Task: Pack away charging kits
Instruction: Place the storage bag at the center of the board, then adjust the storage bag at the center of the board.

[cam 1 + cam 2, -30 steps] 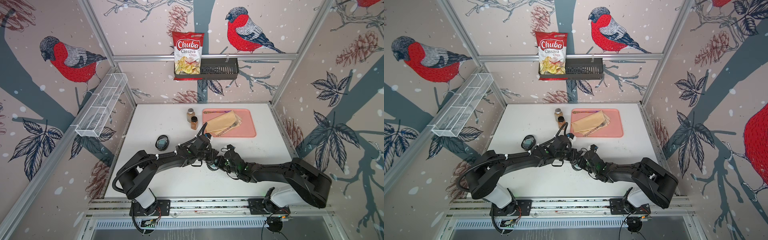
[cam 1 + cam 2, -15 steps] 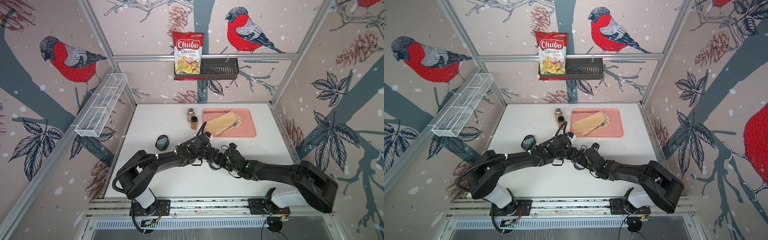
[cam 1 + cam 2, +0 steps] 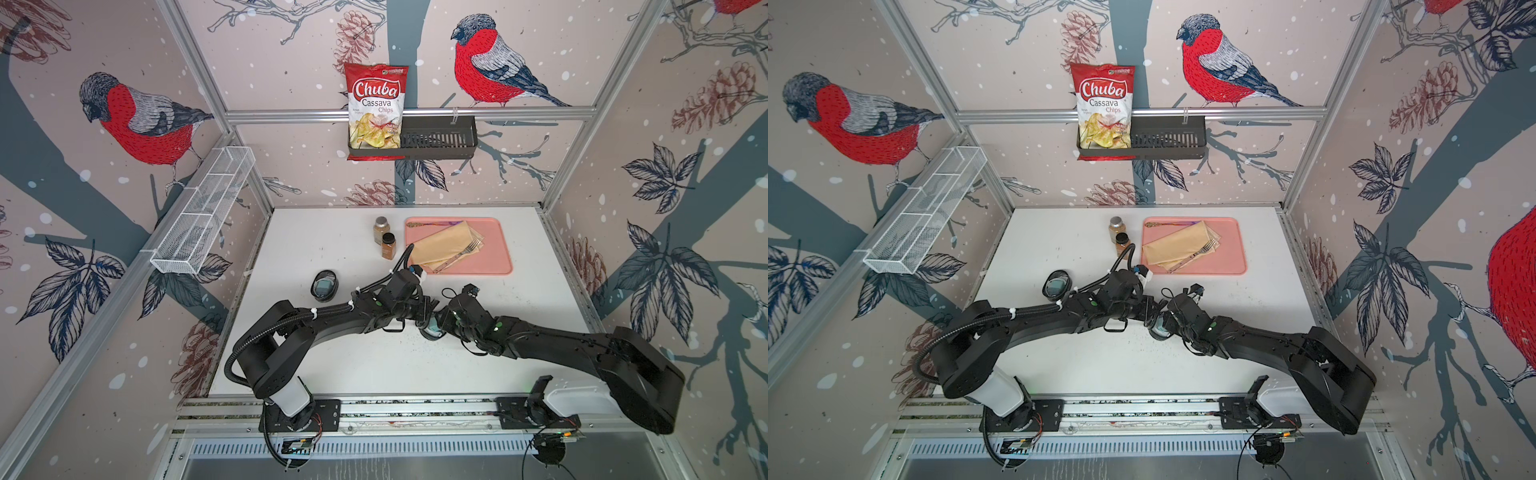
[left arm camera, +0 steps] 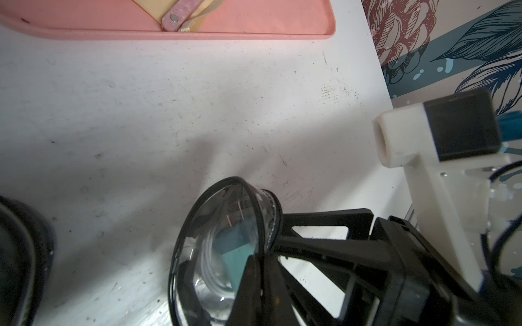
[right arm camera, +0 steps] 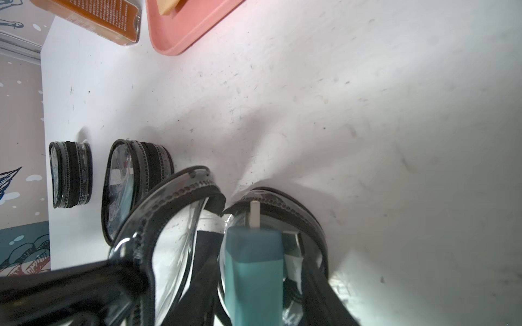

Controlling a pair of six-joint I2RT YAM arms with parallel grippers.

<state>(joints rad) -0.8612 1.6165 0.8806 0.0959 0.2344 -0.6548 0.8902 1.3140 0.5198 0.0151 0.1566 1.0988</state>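
I'm worrying about the teal charger prongs snagging the case rim, or the lid slipping out and flopping shut. Left hand is clamping the lid edge, case resting on the surface at its tips. Charger is sitting between the right hand fingers, at the case mouth; can't tell if they're gripping.

Two jars just left of tray; case front-left.

Snack bag in wall basket: "Chuba Cassava Chips". Jar label print illegible.
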